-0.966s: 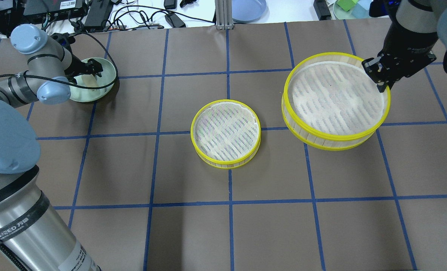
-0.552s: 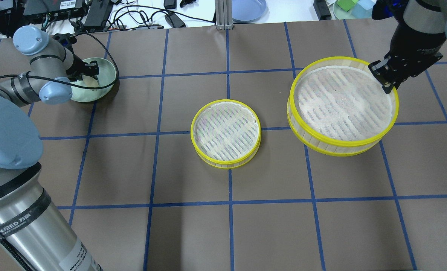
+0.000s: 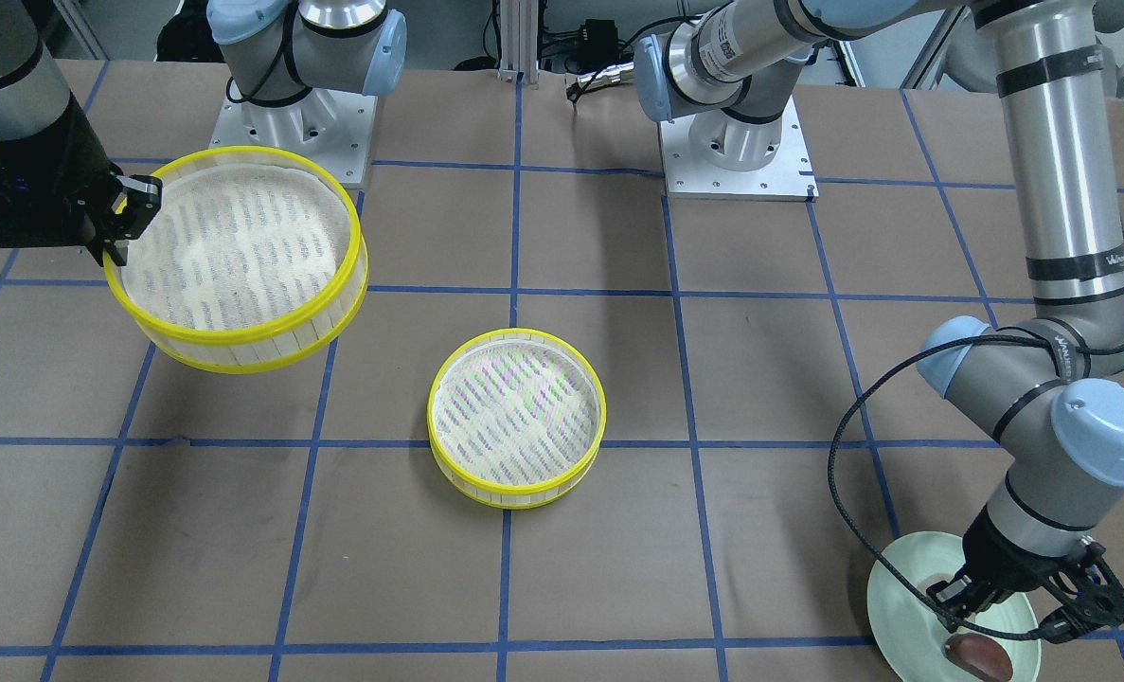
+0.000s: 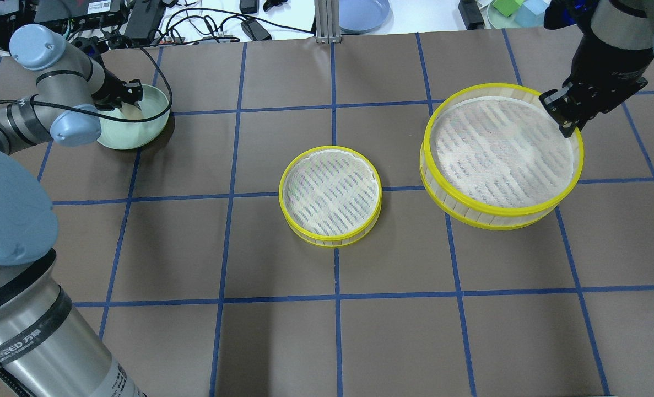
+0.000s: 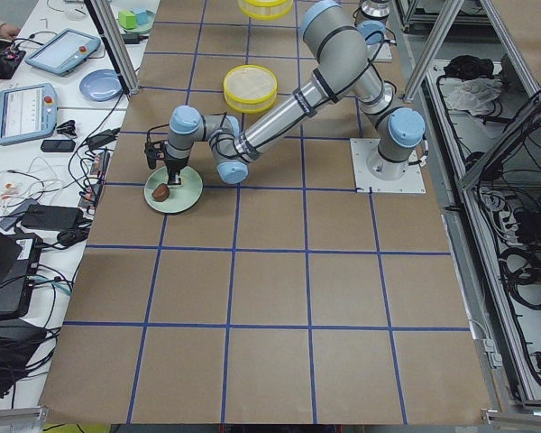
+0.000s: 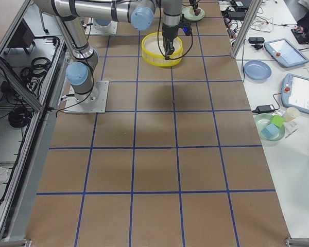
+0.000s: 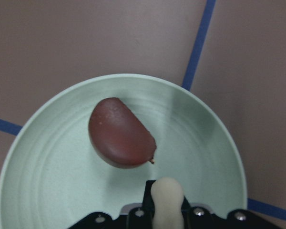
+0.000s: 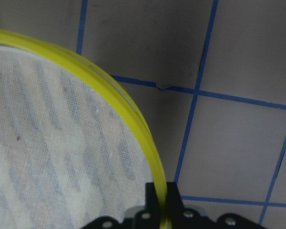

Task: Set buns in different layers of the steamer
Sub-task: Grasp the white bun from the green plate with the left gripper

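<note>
left wrist-mounted view has the left gripper (image 7: 167,217) clenched on the cream-white bun (image 7: 167,196), whose rounded end pokes up between the jaws, above the pale green plate (image 7: 47,191). the reddish-brown bun (image 7: 120,133) lies loose on that plate, just beside the held one. the right gripper (image 4: 565,117) pinches the yellow rim of the raised steamer tray (image 4: 503,210), which hangs tilted and looks clear of the table (image 4: 194,248). the second steamer tray (image 4: 331,240) rests flat mid-table with nothing in it, well apart from both arms.

the worst risk, i judge, is that one-sided rim pinch: the tray's weight hangs off a narrow bite, so a quick move could swing it or let it slip. the soft bun could squash or squirt out if squeezed hard. the black cable (image 3: 841,474) loops down beside the plate and might drag it, and a low exit could knock the brown bun off the edge.

the left fingers are partly cut off at the bottom of the wrist view, and the arm covers both buns from overhead. how deep the right jaws bite on the rim is cut off at the frame's bottom edge. both side views are too small to confirm the tray's clearance.
</note>
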### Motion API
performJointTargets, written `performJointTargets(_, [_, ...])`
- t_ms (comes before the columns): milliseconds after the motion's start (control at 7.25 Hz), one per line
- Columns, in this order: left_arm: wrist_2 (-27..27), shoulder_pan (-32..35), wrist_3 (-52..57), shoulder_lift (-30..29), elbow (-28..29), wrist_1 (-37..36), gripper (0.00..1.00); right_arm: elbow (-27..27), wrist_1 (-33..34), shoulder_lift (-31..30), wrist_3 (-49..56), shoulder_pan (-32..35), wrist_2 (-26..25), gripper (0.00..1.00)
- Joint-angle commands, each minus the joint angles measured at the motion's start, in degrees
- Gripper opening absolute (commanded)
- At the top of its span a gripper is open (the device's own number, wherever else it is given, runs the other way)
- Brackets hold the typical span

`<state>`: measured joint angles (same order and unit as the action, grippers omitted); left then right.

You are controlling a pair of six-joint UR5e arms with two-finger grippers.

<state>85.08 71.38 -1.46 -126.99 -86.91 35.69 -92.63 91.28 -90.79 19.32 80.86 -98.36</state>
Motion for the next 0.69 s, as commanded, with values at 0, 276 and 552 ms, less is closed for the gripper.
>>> performJointTargets(0, [0.2,6.0,-7.4,4.0,-0.5,4.6,0.0,0.0,0.0,-0.3,0.0,0.0,0.5,0.0])
performJointTargets(276, [0.1,13.3,-18.6,7.2,-0.6,7.4,0.0,0.1,0.0,-0.2,0.2,0.0,0.2,0.0])
performJointTargets(552, [0.1,20.2,-27.5,8.9,-1.8,10.4,0.0,0.0,0.0,-0.2,0.4,0.0,0.5,0.0])
